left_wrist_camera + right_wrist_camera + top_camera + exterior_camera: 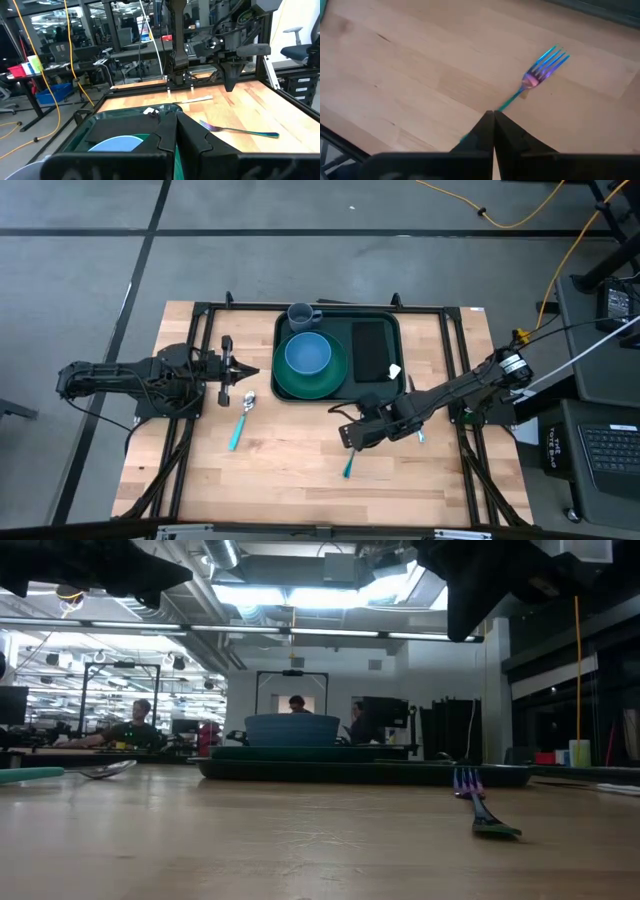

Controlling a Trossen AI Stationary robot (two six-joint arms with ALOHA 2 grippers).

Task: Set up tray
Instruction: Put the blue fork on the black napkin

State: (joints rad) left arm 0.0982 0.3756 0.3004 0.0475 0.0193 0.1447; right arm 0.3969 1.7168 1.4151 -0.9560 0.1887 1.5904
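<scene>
Dark green tray [338, 325], flat, table's far side

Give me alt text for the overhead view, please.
A dark green tray at the back of a wooden table holds a green plate with a blue bowl, a mug and a black napkin. A spoon and fork lie in front, between both shut grippers.

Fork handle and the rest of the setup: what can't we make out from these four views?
- Fork handle end: right wrist view, hidden behind the shut right gripper; whether they touch is unclear.
- Cup: low view, hidden behind the bowl.
- Napkin: low view, hidden below the tray rim.
- Spoon: low view, handle cut off by the picture's edge.
- Knife near the right arm: high view, mostly covered by the arm.
</scene>
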